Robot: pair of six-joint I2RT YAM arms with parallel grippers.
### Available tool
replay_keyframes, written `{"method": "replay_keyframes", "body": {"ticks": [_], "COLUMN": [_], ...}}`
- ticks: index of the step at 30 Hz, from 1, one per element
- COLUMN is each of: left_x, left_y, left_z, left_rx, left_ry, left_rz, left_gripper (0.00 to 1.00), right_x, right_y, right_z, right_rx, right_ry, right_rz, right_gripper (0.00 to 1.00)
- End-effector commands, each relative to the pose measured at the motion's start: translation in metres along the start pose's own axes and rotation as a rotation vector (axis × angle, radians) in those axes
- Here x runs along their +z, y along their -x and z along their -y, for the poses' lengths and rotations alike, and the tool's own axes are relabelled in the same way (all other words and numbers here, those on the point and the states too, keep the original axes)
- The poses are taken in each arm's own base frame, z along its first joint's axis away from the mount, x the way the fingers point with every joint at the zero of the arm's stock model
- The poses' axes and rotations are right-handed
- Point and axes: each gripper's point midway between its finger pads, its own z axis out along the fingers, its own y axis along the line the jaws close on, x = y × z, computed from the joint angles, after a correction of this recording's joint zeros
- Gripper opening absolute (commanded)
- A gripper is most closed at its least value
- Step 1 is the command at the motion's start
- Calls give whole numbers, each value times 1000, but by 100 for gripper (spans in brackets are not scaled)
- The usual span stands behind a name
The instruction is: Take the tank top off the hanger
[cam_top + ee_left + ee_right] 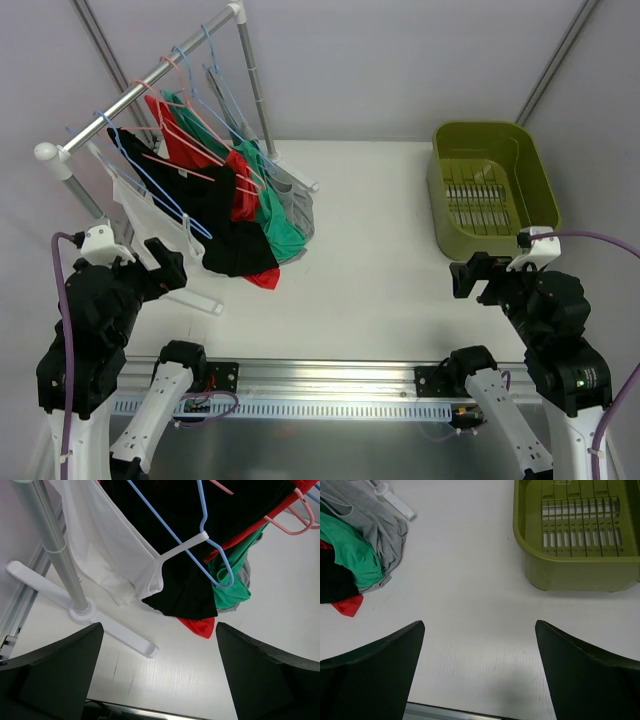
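Hovering wide open, left end effector (159, 628) faces white tank top (100, 545); right end effector (479, 626) likewise parted

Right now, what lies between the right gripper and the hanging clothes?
Nothing: only bare table stretches from the right gripper to the hanging clothes, clearest in the top external view.

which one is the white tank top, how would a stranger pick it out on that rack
Find the metal clothes rack at the table's far left corner. The white tank top hangs at the rail's near end, on a blue hanger. It is the only white garment, beside a black top.
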Motion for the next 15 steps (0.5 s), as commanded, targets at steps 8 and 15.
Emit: {"method": "replay_keyframes", "body": {"ticks": [8, 15], "left_x": [15, 50], "left_y": [41, 86], "left_z": [5, 15], "left_rx": [-92, -265], "left_ry": [82, 192], "left_rz": [21, 44], "left_gripper": [99, 99], "right_x": [16, 24], "right_y": [-1, 1], "right_z": [-47, -51], "right_rx": [61, 123], "right_ry": [243, 257], "right_rz": [-39, -19], "right_gripper": [99, 99]}}
